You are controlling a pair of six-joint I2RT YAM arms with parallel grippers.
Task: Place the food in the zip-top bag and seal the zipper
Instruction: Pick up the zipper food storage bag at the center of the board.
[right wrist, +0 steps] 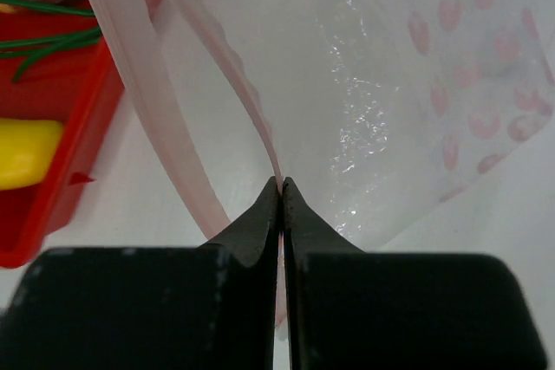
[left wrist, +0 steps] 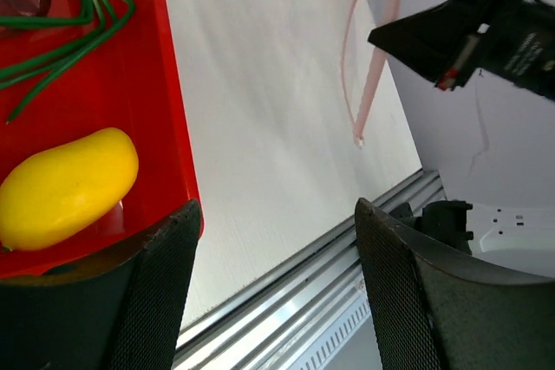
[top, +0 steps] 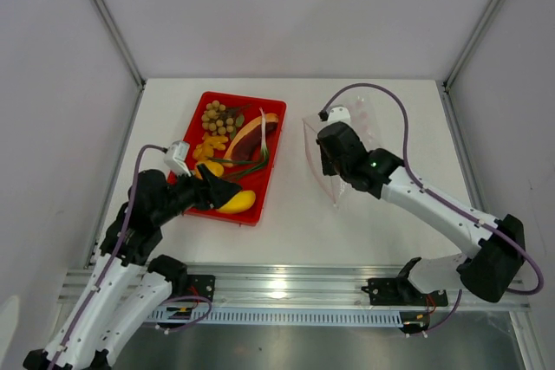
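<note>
**Firmly pinched: bag mouth in the right claw, food on the tray**

Right of centre on the white table, the clear, crinkly plastic zip-top bag (top: 368, 123) lies under the right gripper (right wrist: 281, 184). That claw is closed tight on one lip of the bag's mouth, at the thin pinkish zipper strip (right wrist: 130, 67). The other lip curves away to the left, so the mouth gapes toward the tray, and the bag's body spreads to the far right of the fingertips.

Left of the bag and well apart from it sits the red rectangular plastic tray (top: 227, 98). It holds the beige-brown grape cluster (top: 218, 115), the reddish meat slice (top: 251, 138), the green onion (left wrist: 78, 23) and, at its near end, the smooth yellow mango (left wrist: 65, 184).

The left gripper (left wrist: 273, 214) hangs over the tray's near end, jaws spread wide and holding nothing. The mango lies below it, outside the gap.
</note>
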